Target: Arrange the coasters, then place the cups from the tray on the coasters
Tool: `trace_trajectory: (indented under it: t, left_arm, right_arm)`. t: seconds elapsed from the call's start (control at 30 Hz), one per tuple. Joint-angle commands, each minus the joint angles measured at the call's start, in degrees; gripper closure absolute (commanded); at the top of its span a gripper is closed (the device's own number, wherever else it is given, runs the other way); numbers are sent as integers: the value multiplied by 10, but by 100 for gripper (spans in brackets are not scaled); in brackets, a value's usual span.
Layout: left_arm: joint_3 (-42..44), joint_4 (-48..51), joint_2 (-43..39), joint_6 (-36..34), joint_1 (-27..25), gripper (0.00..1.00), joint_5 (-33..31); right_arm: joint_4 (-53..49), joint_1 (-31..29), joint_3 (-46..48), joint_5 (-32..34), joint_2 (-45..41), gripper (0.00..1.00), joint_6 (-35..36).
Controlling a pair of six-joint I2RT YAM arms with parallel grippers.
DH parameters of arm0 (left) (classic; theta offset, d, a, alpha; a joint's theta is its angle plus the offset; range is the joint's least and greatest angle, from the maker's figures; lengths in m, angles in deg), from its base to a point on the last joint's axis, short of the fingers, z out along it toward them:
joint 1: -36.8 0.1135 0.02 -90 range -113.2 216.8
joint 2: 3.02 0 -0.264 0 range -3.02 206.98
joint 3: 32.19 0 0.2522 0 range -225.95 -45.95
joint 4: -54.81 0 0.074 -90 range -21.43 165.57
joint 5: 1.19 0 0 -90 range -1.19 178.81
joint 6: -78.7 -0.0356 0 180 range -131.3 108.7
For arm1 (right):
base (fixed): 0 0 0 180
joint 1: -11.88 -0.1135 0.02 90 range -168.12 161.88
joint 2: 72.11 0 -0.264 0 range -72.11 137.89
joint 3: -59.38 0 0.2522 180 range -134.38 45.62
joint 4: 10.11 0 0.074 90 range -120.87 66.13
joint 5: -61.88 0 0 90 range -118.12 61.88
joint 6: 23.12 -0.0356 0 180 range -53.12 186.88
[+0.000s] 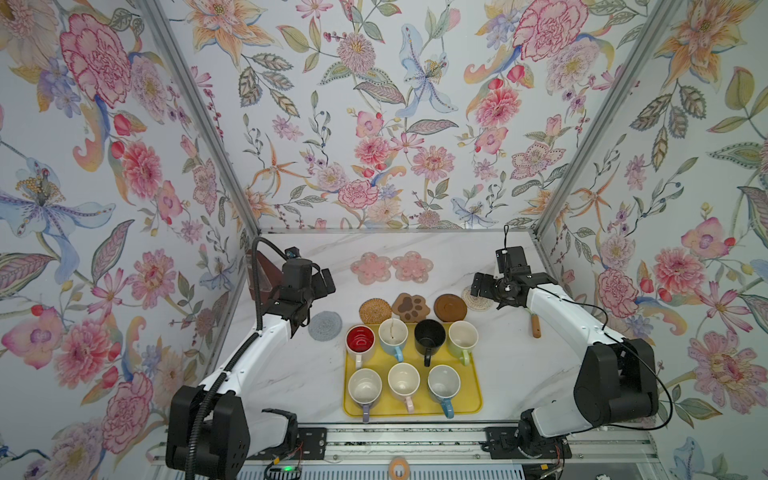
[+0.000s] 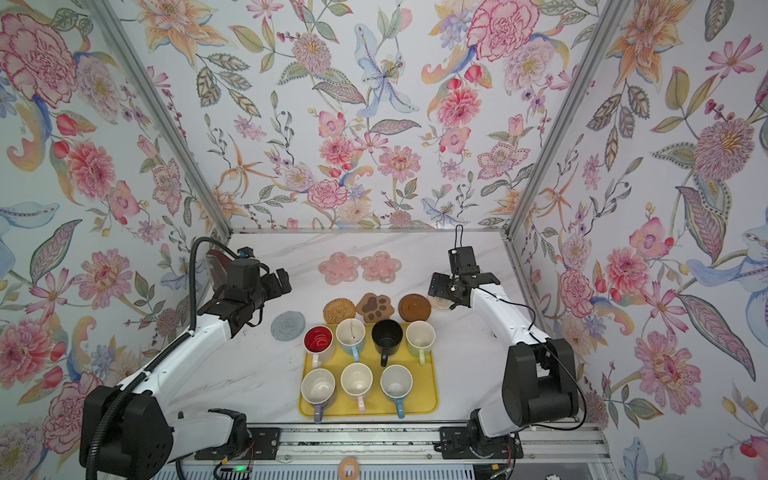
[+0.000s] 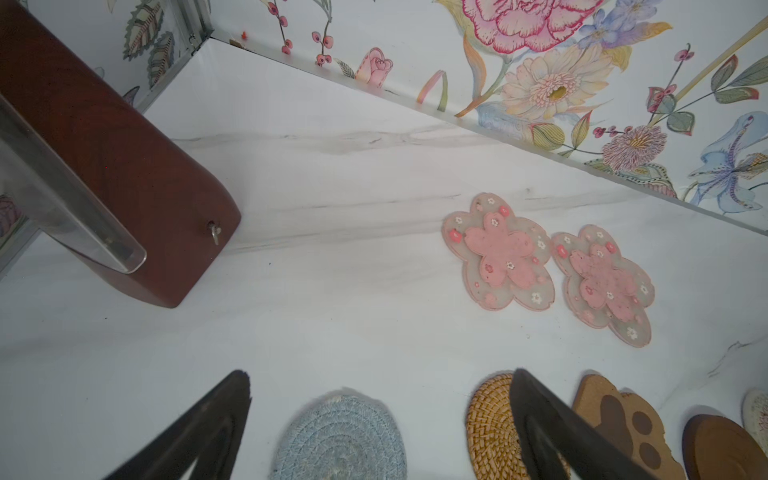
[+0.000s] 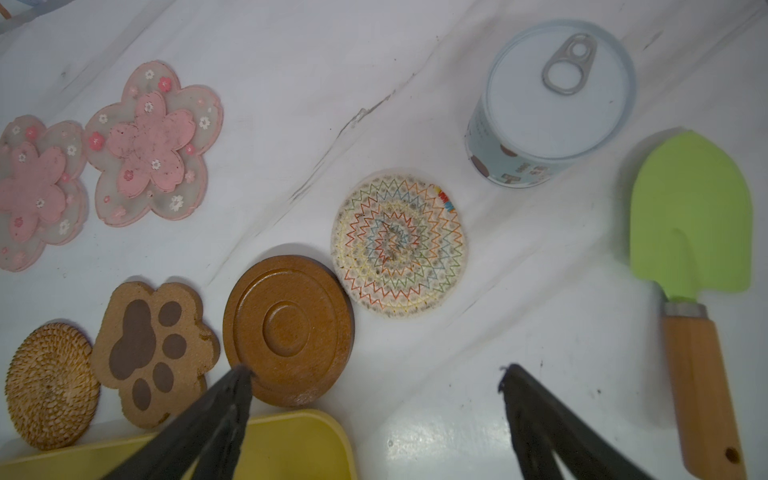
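Coasters (image 1: 375, 310) all flat on the white table (image 1: 299, 374), none on top of another. At the far middle, a pink flower coaster (image 1: 371, 268) and its twin (image 1: 412, 267), side by side, almost touching. Just far of the yellow tray (image 1: 415, 412), a row from left to right: grey woven coaster (image 1: 324, 327), tan rattan coaster (image 2: 339, 311), brown paw coaster (image 1: 411, 307), dark wooden coaster (image 1: 450, 306), pale woven coaster (image 4: 399, 245). Probably spread out like this to give each cup its own spot and a short trip from the tray. Cups (image 1: 403, 380) all seven on the tray, standing up, four in the far row and three in the near row, handles pointing near, likely to leave the rims easy to grab. Left gripper (image 3: 380, 374) wide open with nothing in it, hanging over the grey woven coaster. Right gripper (image 4: 374, 370) wide open too, also empty, hanging near the dark wooden coaster and the pale woven coaster. Makes sense for empty jaws: no cup picked yet, so ready to go down on one. Tin (image 4: 552, 104) and little green shovel (image 4: 690, 216) on the right, not part of this job, best left alone.
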Motion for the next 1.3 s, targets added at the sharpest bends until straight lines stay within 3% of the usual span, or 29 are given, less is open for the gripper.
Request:
trace_trajectory:
  t: [0.0, 0.13, 0.23, 0.33, 0.6, 0.87, 1.27]
  left_arm:
    - [6, -23, -41, -9, 10, 1, -1]
    - [24, -39, -74, 9, 13, 1, -20]
    - [64, -82, -107, -3, 14, 1, -24]
    - [69, -62, -113, -21, 21, 1, -6]
    - [110, -57, -128, 35, 21, 1, -25]
    - [120, -43, -142, 39, 21, 1, -44]
    - [114, -29, -127, 37, 22, 1, -53]
  right_arm:
    - [-12, 1, -10, -9, 25, 8, -15]
    - [-2, 0, -7, -14, 44, 17, -22]
    - [3, -3, 0, -5, 52, 24, -23]
    - [8, -3, 2, -5, 63, 29, -26]
    - [25, -3, -14, -4, 114, 31, -18]
    - [29, -2, -48, -4, 169, 36, -13]
    - [29, -3, -63, 14, 212, 37, -13]
